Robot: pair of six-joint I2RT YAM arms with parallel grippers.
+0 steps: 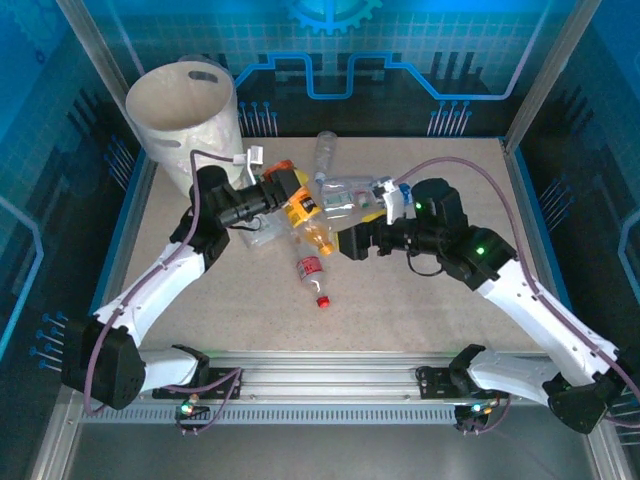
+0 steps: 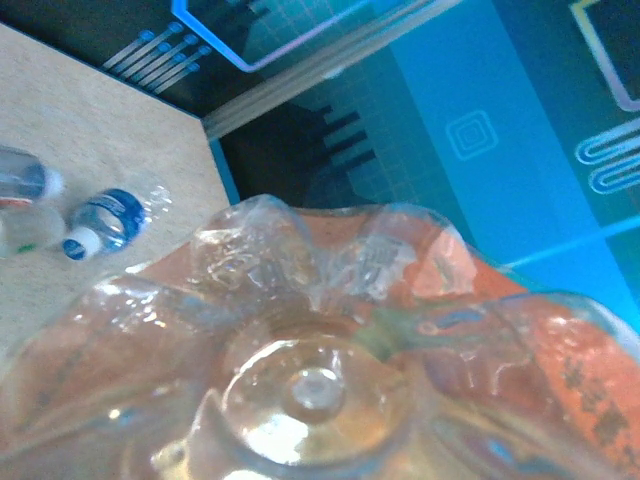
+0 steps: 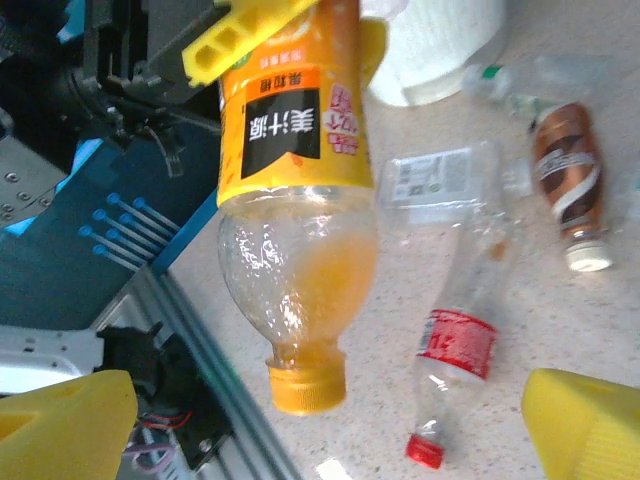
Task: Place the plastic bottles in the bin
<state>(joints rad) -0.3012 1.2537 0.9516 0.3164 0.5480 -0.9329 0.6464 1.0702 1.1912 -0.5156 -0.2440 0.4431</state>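
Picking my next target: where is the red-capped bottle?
Top view: the red-capped bottle lies at the middle of the table, just nearer the front edge than the orange-labelled bottle.

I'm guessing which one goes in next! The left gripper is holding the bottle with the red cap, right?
No. The left gripper holds the orange-capped bottle, as the right wrist view shows. The red-capped bottle lies on the table.
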